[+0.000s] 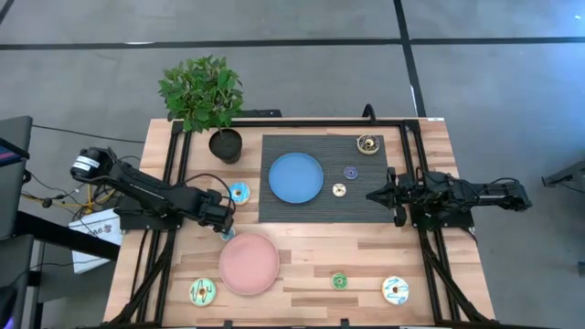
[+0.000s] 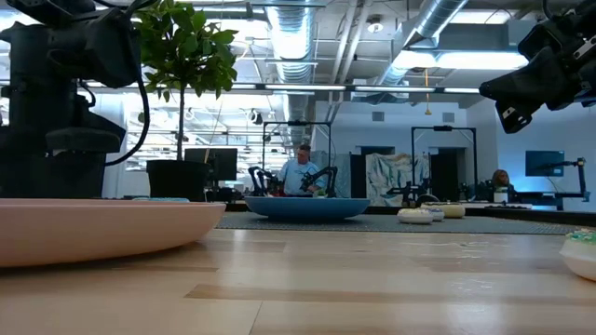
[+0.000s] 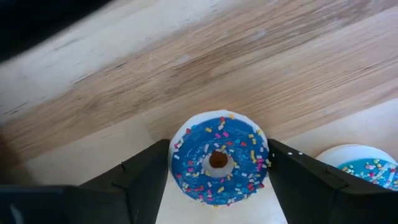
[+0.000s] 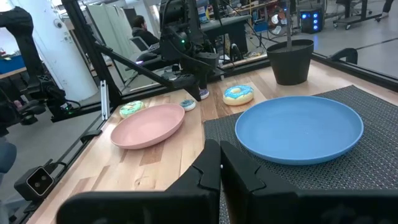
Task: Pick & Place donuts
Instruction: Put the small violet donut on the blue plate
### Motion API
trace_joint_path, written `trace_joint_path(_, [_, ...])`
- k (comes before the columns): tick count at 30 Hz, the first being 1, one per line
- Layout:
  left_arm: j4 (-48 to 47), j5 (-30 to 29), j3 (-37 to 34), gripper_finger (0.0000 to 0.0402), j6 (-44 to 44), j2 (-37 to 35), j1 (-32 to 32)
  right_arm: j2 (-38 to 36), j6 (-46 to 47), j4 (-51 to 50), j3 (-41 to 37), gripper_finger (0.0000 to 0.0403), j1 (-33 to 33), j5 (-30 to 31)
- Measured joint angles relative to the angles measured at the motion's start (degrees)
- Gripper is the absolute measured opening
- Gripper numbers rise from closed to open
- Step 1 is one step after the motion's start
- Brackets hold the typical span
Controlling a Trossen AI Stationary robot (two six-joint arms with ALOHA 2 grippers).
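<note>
Left gripper [image 3: 217, 180] down low on the wood, fingers [image 3: 140, 180] spread wide either side of the blue mini donut [image 3: 219, 159], not yet clamped. Just beyond: pink plate [image 1: 249, 263], light blue donut [image 1: 239, 193]. Farther off, right gripper [image 4: 221, 171] clenched empty over the dark mat [image 1: 302, 212]. No readable writing anywhere.

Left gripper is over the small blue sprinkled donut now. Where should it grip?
Straight down from above, across the outer rim: the small blue donut lies flat on the wooden table, and the left gripper already has an open finger on either side of it.
</note>
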Motion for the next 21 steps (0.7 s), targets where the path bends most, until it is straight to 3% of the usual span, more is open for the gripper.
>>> trace_joint_path(11, [-2.5, -2.0, 6.0, 0.0251, 1.9, 0.0, 1.6, 0.0, 0.0, 0.0, 0.0, 0.0, 0.0, 0.0])
trace_joint_path(21, [0.2, -4.7, 14.6, 0.0251, 7.4, 0.0, 7.6, 0.0, 0.0, 0.0, 0.0, 0.0, 0.0, 0.0])
